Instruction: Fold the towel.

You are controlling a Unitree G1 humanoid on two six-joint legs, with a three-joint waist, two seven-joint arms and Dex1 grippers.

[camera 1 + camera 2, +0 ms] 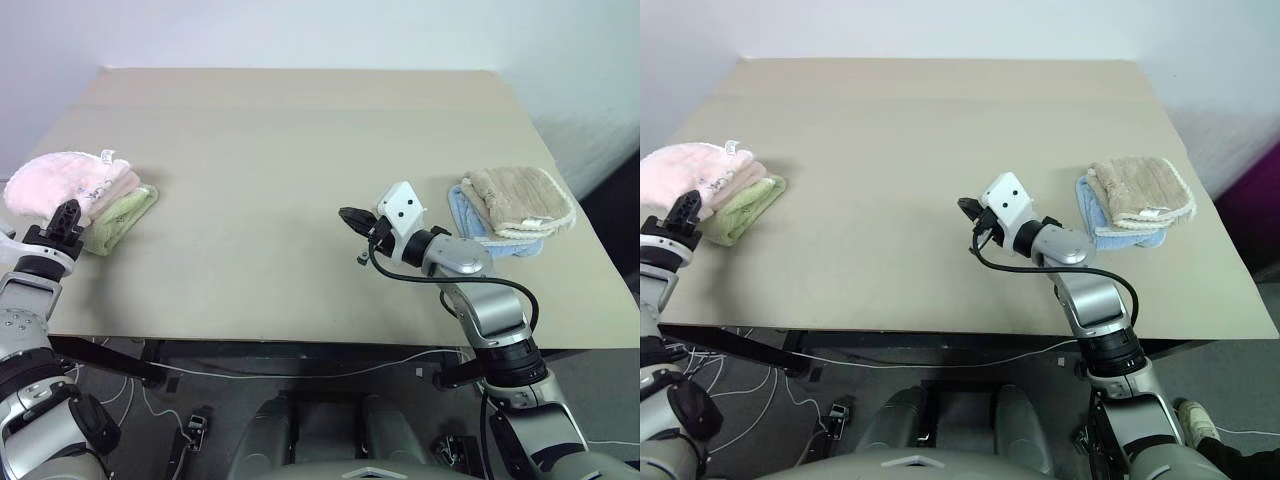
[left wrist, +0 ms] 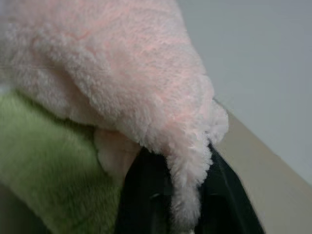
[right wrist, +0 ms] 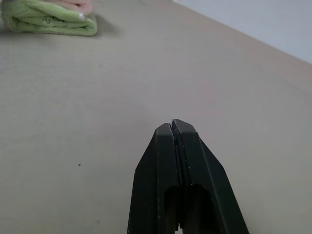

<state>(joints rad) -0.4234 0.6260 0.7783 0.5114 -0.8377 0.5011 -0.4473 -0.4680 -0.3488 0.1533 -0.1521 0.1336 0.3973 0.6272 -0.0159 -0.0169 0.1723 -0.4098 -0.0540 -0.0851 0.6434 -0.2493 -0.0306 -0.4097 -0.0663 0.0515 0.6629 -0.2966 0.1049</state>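
Left gripper (image 1: 67,214) pinches a fold of the pink towel (image 1: 62,182) between its fingers; right gripper (image 3: 173,126) is closed, empty, above the tabletop (image 1: 280,160). No readable writing.

Counted four towels on one table (image 1: 300,150). Two lay stacked at the left gripper (image 1: 66,216): one pink towel (image 1: 62,182) on top, one light green towel (image 1: 122,216) beneath, both right at its fingertips. Two more lay stacked beyond the right gripper (image 1: 349,215), behind its wrist: one beige towel (image 1: 520,198) over one blue towel (image 1: 468,220). Two grippers in all.
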